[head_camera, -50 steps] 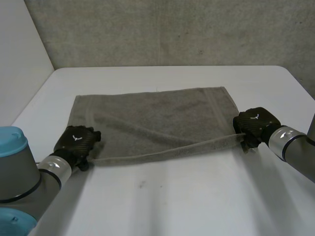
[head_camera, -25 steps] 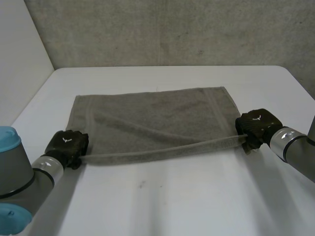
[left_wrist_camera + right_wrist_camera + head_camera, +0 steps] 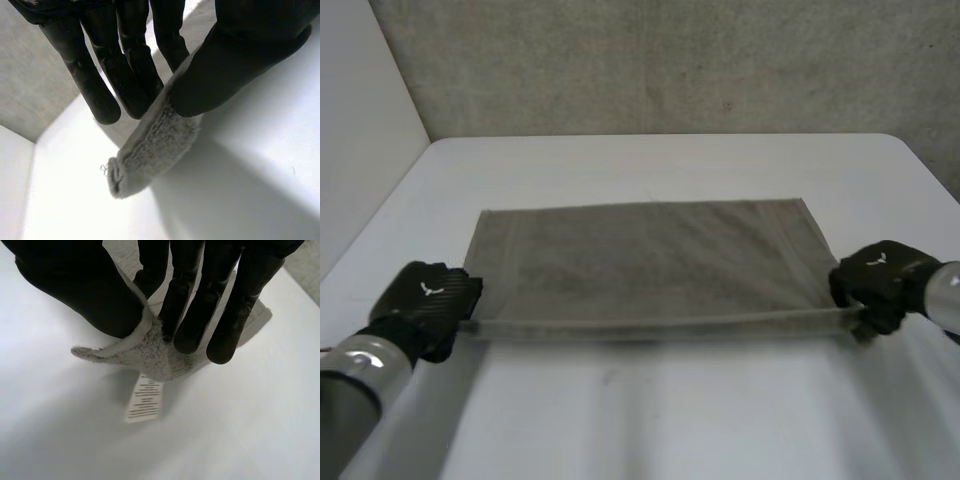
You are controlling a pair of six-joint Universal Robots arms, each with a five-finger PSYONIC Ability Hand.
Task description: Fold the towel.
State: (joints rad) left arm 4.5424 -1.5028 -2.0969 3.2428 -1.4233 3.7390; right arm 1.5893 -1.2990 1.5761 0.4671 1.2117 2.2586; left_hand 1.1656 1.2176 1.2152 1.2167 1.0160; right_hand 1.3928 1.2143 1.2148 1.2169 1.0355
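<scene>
– Grey towel lies on the table, near edge stretched taut?
– Yes; left hand and right hand each pinch a near corner, thumb against fingers. Uneven pulling could slip a corner free.

The towel is grey-green terry cloth with a fuzzy, looped nap, and it carries a white printed label. The surface is white, smooth and faintly shiny. The left hand and right hand have smooth black fingers with a soft sheen.
</scene>
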